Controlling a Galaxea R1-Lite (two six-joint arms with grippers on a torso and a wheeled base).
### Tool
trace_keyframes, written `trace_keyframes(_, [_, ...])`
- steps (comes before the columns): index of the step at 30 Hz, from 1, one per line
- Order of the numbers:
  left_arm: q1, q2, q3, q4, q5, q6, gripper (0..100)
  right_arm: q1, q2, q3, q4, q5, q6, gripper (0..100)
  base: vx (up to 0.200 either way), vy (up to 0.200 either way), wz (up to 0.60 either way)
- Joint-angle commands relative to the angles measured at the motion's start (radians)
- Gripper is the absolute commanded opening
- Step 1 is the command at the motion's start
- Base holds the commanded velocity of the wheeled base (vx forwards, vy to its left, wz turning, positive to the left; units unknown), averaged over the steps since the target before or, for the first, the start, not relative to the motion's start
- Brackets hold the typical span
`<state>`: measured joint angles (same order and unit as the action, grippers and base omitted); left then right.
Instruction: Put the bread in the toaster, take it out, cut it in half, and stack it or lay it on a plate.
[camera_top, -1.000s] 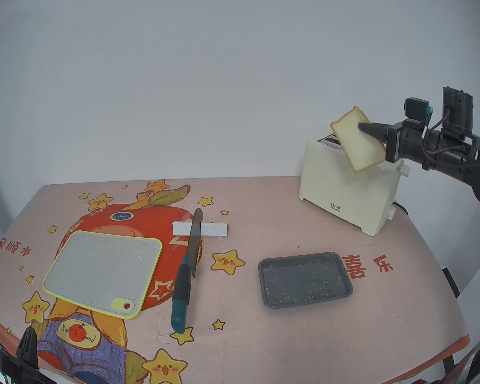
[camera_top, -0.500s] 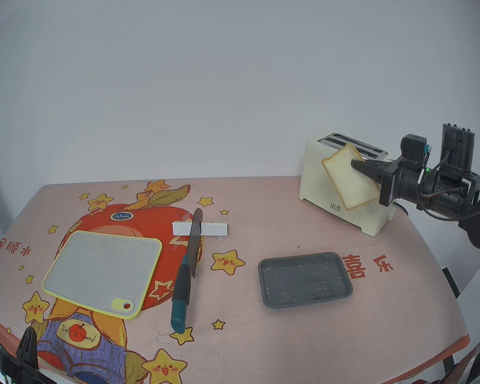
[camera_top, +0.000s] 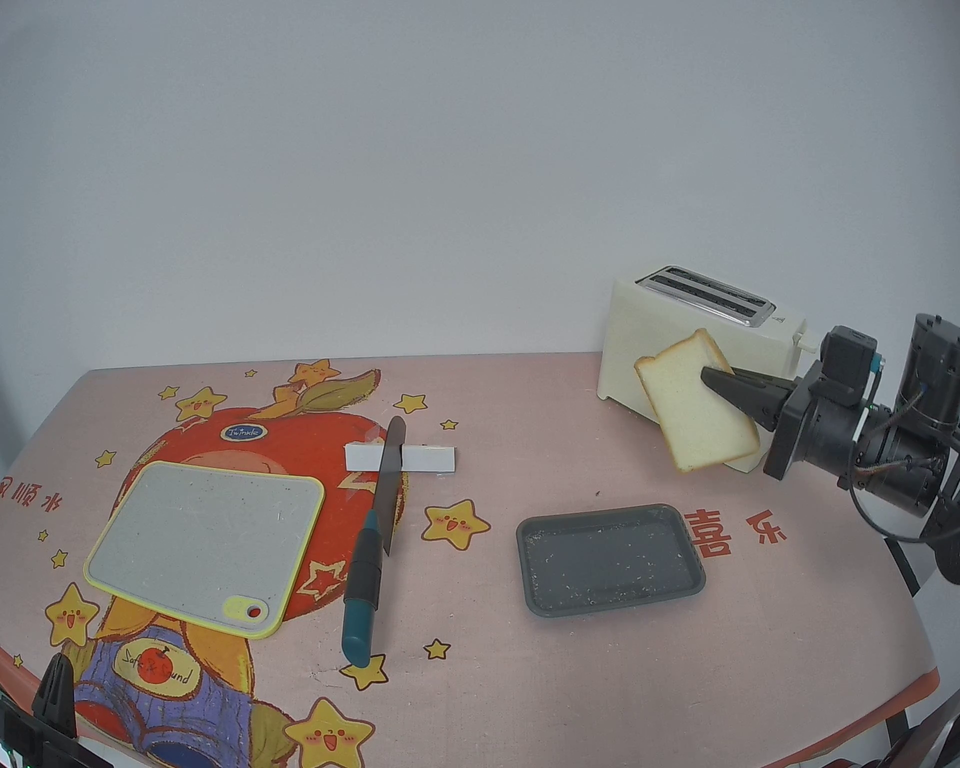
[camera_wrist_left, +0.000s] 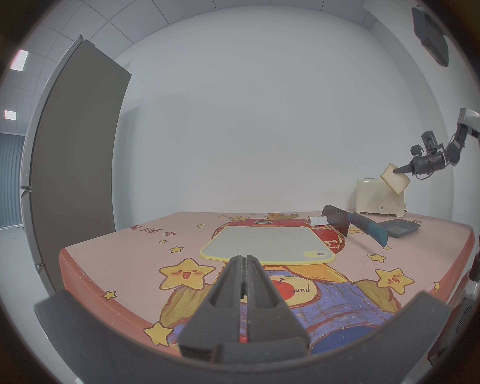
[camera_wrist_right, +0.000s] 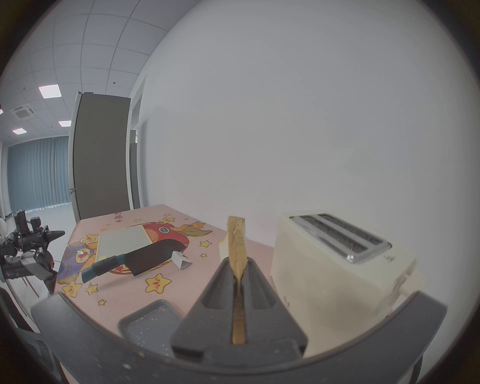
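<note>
A toasted bread slice (camera_top: 697, 415) hangs tilted in the air in front of the cream toaster (camera_top: 690, 325), above the table between the toaster and the dark grey plate (camera_top: 610, 560). My right gripper (camera_top: 709, 377) is shut on the slice's right-hand edge. In the right wrist view the bread (camera_wrist_right: 236, 242) stands edge-on between the fingers of the right gripper (camera_wrist_right: 236, 264), with the toaster (camera_wrist_right: 340, 270) beside it and both slots empty. My left gripper (camera_wrist_left: 243, 265) is shut on nothing, low at the table's front left, facing the cutting board (camera_wrist_left: 267, 242).
A cutting board (camera_top: 205, 545) with a yellow rim lies at the left. A teal-handled knife (camera_top: 370, 560) lies beside it, its blade propped on a small white block (camera_top: 425, 458). The table edge runs close behind the right arm.
My right gripper has carried the bread down from above the toaster's top to in front of the toaster, lower and nearer the plate. Everything else is still.
</note>
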<state>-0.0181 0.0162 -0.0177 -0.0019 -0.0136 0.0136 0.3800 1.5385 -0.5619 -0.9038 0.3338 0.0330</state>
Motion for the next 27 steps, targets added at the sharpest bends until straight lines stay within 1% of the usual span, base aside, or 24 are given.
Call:
trace_keyframes(1, [0.0, -0.001, 0.018, -0.001, 0.0, 0.0, 0, 0.019, -0.012, 0.125, -0.125, 0.001, 0.004, 0, 0.0, 0.0, 0.0])
trace_keyframes(2, [0.0, -0.002, 0.018, 0.0, 0.0, 0.0, 0, 0.023, -0.014, 0.132, -0.142, -0.001, 0.005, 0, 0.0, 0.0, 0.0])
trace_keyframes(3, [0.0, -0.002, 0.018, -0.001, 0.0, 0.0, 0, 0.046, -0.029, 0.165, -0.193, -0.001, 0.015, 0, 0.0, 0.0, 0.0])
trace_keyframes(4, [0.0, -0.001, 0.018, 0.0, 0.0, 0.0, 0, 0.057, -0.038, 0.181, -0.21, -0.002, 0.022, 0, 0.0, 0.0, 0.0])
trace_keyframes(5, [0.001, -0.001, 0.018, 0.0, 0.0, 0.0, 0, 0.059, -0.04, 0.185, -0.211, -0.002, 0.022, 0, 0.0, 0.0, 0.0])
trace_keyframes(6, [0.0, -0.001, 0.018, -0.001, 0.0, 0.0, 0, 0.066, -0.057, 0.2, -0.214, -0.002, 0.033, 0, 0.0, 0.0, 0.0])
trace_keyframes(8, [0.0, -0.001, 0.018, 0.0, 0.0, 0.0, 0, 0.076, -0.07, 0.2, -0.224, 0.001, 0.028, 0, 0.0, 0.0, 0.0])
trace_keyframes(11, [0.0, -0.001, 0.018, -0.001, 0.0, 0.002, 0, 0.122, -0.117, 0.203, -0.214, -0.007, 0.033, 0, 0.0, 0.0, 0.0])
trace_keyframes(20, [0.0, -0.002, 0.018, -0.001, 0.0, 0.0, 0, 0.129, -0.147, 0.211, -0.213, 0.001, 0.035, 0, 0.0, 0.0, 0.0])
trace_keyframes(27, [0.001, -0.002, 0.018, 0.0, 0.004, -0.003, 0, 0.154, -0.161, 0.221, -0.211, 0.001, 0.036, 0, 0.0, 0.0, 0.0])
